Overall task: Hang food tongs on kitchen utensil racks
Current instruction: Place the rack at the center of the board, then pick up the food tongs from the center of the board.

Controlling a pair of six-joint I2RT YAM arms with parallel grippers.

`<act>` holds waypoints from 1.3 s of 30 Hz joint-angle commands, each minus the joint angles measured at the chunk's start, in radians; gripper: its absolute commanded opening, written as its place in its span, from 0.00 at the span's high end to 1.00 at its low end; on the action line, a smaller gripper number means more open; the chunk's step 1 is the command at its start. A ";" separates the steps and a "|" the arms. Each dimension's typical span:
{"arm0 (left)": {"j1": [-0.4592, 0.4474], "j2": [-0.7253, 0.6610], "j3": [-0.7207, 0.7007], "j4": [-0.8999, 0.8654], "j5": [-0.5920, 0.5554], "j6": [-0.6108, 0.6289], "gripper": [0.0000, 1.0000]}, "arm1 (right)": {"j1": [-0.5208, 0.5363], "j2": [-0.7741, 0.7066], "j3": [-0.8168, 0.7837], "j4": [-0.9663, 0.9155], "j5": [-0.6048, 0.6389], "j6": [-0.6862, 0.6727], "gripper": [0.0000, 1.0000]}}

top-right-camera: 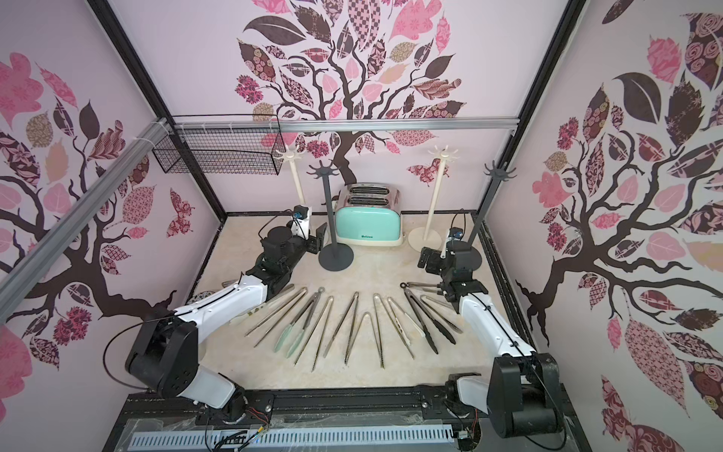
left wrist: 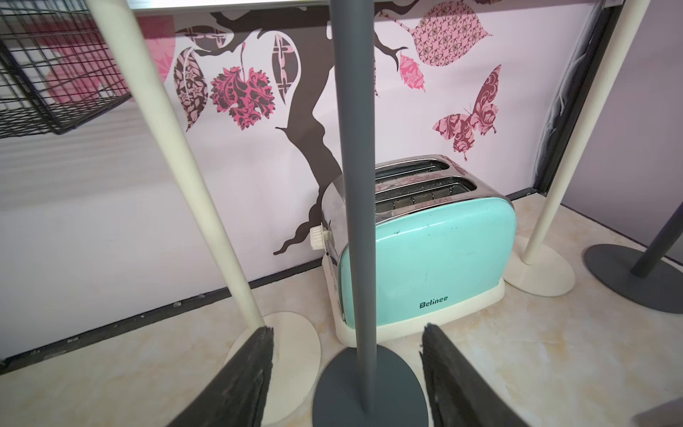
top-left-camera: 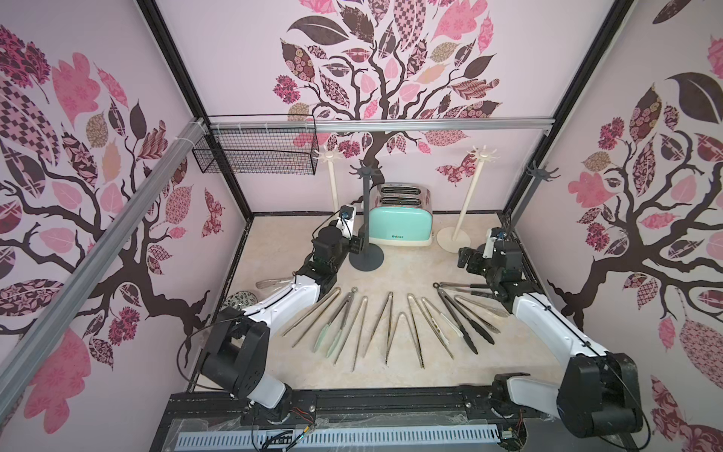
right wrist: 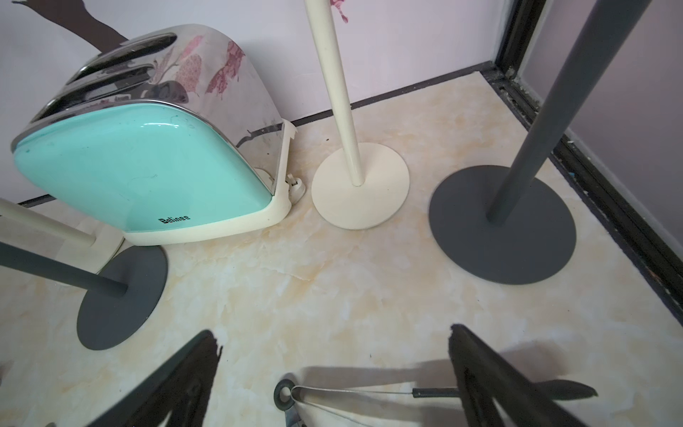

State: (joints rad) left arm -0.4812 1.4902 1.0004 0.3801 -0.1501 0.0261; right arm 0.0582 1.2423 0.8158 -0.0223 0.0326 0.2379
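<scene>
Several food tongs lie fanned out on the marbled table in both top views, mostly steel, some with mint or black tips. Four kitchen utensil racks stand at the back: a dark grey one, two cream ones and another dark grey one. No tongs hang on them. My left gripper is open around the dark grey rack's pole, with gaps on both sides. My right gripper is open over bare table, well above it.
A mint toaster stands between the racks at the back wall. A black wire basket hangs high at the back left. A patterned bowl and a whisk-like utensil lie under my left arm.
</scene>
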 commanded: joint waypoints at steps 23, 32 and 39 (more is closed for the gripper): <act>-0.008 -0.475 -0.239 -0.525 0.030 -0.457 0.34 | 0.040 0.306 0.444 -0.798 0.045 -0.588 0.39; -0.009 -0.499 -0.267 -0.542 0.044 -0.477 0.35 | 0.037 0.256 0.314 -0.814 0.082 -0.934 0.57; -0.009 -0.460 -0.255 -0.544 0.072 -0.457 0.36 | -0.037 0.297 0.327 -0.785 0.042 -1.136 0.60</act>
State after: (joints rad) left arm -0.4854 1.0195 0.7383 -0.1600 -0.1005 -0.4435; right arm 0.0502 1.5108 1.1084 -0.8024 0.0803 -0.7689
